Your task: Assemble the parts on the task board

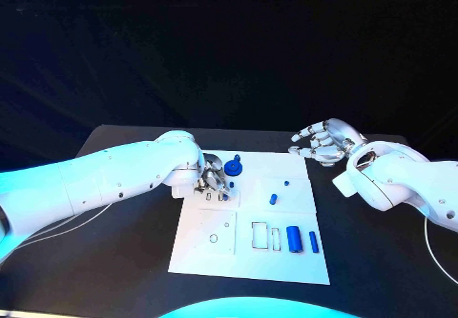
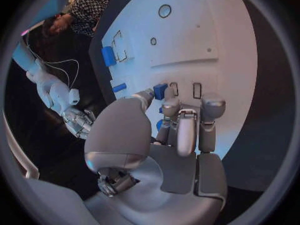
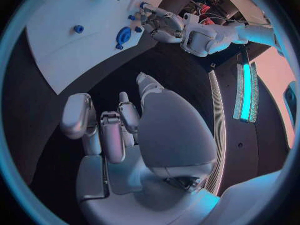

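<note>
The left hand point(image 1: 212, 180) is working at the upper left of the task board point(image 1: 286, 268), which is lying in the middle of the black counter point(image 1: 124, 265). In the left wrist view its fingertips point(image 2: 150, 93) are closing over a small blue block point(image 2: 160, 91) right beside two narrow rectangular slots point(image 2: 197, 90) in the board, so this hand is about to grasp a part. I judge the step in hand to be seating that block in one of those slots.

To do it well, the block's long side should be lined up with the slot before any push, and it should be lowered straight, not tilted. The fingers are crowding the slot, so a light pinch high on the block would be leaving room for it to drop in.

Just above the left hand in the head view, a round blue part point(image 1: 235, 166) is sitting on the board. A short blue peg point(image 1: 274, 198) is lying near the board's centre, with a tiny blue stud point(image 1: 286, 181) just above it. Toward the lower right, a thick blue cylinder point(image 1: 294, 238) and a thin blue rod point(image 1: 313, 242) are lying side by side next to rectangular cut-outs.

The right hand point(image 1: 323, 143) is hovering at the upper right, off the board's far corner, fingers spread and holding nothing.

No brand, label or writing is readable on anything here.
</note>
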Motion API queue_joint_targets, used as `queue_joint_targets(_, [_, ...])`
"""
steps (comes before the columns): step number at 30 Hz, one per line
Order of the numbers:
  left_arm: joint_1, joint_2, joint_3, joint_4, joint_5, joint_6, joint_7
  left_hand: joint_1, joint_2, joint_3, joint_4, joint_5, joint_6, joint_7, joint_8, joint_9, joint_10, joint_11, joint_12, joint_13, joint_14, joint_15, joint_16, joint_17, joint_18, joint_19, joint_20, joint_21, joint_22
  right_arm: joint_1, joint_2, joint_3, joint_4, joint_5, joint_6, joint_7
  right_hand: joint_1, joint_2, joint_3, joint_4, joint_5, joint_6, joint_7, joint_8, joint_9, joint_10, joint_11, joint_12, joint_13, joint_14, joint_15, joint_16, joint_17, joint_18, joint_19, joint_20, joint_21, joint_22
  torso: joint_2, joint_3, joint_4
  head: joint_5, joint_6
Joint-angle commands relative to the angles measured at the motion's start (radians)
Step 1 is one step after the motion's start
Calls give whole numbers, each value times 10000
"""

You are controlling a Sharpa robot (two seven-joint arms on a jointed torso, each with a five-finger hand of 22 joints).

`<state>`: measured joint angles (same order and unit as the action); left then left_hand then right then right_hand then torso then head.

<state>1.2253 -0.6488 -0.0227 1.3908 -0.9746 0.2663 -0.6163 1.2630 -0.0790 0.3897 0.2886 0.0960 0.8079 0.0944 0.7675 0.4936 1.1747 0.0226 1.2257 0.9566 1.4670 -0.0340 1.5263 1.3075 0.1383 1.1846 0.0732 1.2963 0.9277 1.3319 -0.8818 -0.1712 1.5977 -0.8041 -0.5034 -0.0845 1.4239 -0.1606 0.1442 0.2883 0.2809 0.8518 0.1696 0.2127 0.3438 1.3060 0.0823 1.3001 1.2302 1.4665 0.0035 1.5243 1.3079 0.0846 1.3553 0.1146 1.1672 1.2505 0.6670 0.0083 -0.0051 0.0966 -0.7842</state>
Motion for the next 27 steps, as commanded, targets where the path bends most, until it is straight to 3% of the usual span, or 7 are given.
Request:
queue_joint_targets(1, [0, 28, -17, -23, 180, 151, 82, 645, -52, 1094, -83, 60, -72, -106, 187, 224, 20, -112, -4, 14, 603, -129, 47, 1502, -114, -79, -74, 81, 47, -7, 13, 4, -7, -60, 175, 28, -67, 33, 49, 1, 11, 24, -19, 31, -16, -72, 3, -41, -12, 720, 50, -53, 1361, 124, -49, -18, -65, -15, -3, -3, 5, 6, -19])
queue_joint_targets(2, [0, 25, -17, -27, 239, 114, 103, 683, -337, 2098, -75, 70, -130, -118, 334, 429, 60, -141, -19, 11, 602, -96, 47, 1499, -112, -93, -97, 112, 73, -9, 18, 4, -11, -60, 184, 28, -67, 33, 49, 1, 11, 24, -19, 31, -16, -72, 3, -41, -12, 720, 50, -53, 1361, 124, -49, -18, -65, -15, -5, -2, 6, 12, -26])
queue_joint_targets(3, [-1, 20, -18, -30, 303, 71, 125, 650, -625, 3075, -292, 68, -194, -149, 508, 653, 87, -129, -38, 4, 599, -122, 44, 1490, -123, -97, -102, 141, 105, -10, 23, 3, -17, -60, 195, 26, -67, 33, 49, 1, 11, 24, -19, 31, -16, -72, 3, -41, -12, 720, 50, -53, 1361, 124, -49, -18, -65, -15, -5, -1, 6, 16, -28])
queue_joint_targets(6, [-1, -5, -18, -32, 493, -113, 204, 104, -929, 4496, -762, 46, -299, -118, 868, 1140, 190, -146, -44, -4, 600, -123, 44, 1486, -121, -115, -113, 188, 131, -14, 40, 3, -37, -60, 230, 21, -69, 45, 71, 3, 11, 37, -22, 49, -17, -74, 0, -41, -16, 714, 47, -63, 1339, 132, -66, -21, -106, -42, -9, -4, 7, 27, -67])
queue_joint_targets(13, [-2, -170, -12, 64, 1081, -660, 405, -269, -1032, 5154, -1306, 36, -290, -173, 1026, 1428, 410, -175, 110, 187, 633, -163, 67, 1543, -149, -13, -125, 292, 292, -19, 62, 2, -70, -60, 326, 15, -79, 44, 72, 7, 8, 45, -23, 57, -16, -81, -1, -48, -25, 710, 47, -70, 1324, 133, -69, -22, -113, -46, -14, -2, 9, 82, -126])
queue_joint_targets(27, [-5, -632, -10, 416, 1068, -1041, 401, -722, -1225, 5576, -1658, 74, -147, -265, 1179, 1648, 622, -270, 138, 160, 727, -240, 135, 1739, -197, 193, -183, 436, 559, -26, 72, 0, -93, -114, 445, 7, -101, 45, 74, 15, 5, 54, -24, 68, -16, -94, -1, -58, -39, 710, 46, -70, 1327, 136, -78, -22, -132, -58, -9, 0, 25, 126, -142])
